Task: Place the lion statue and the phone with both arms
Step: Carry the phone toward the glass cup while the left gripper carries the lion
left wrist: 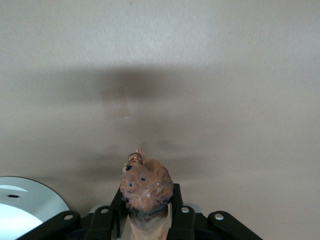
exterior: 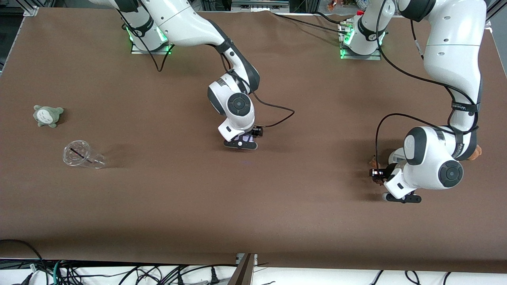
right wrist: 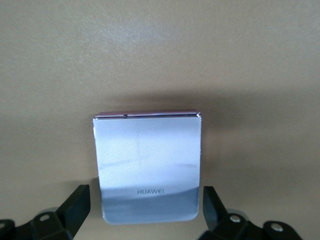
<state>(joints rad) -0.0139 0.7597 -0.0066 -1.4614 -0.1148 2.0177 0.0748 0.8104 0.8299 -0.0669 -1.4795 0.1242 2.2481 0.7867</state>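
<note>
**Both arms low at the table: lion pinched, phone sitting between spread fingers**

Brown table (exterior: 158,190) fills the front view, mostly bare w/ wide open room in the middle and along the edge nearest the front camera.

Left arm reaches down toward its own end of the table; left gripper (exterior: 382,184) is low over the tabletop. In its wrist view the fingers (left wrist: 176,210) are clenched on the lion statue (left wrist: 146,189), head poking out past the tips. So lion is gripped, not yet let go. A white round stand (left wrist: 22,210) lies just beside that gripper, and a brown plush (exterior: 476,152) peeks out near the arm. Tight spot; any move there should mind both.

Right arm comes down mid-table. Right gripper (exterior: 245,139) straddles the phone (right wrist: 148,167): fingers (right wrist: 77,205) spread, gaps showing on both sides, no contact visible. Phone looks resting on the table, so probably about to be grasped; fingers need only to close. Nothing near it.

Toward the right arm's end, well apart from both grippers: a tipped clear plastic cup (exterior: 81,155) and a small grey plush (exterior: 48,115).
</note>
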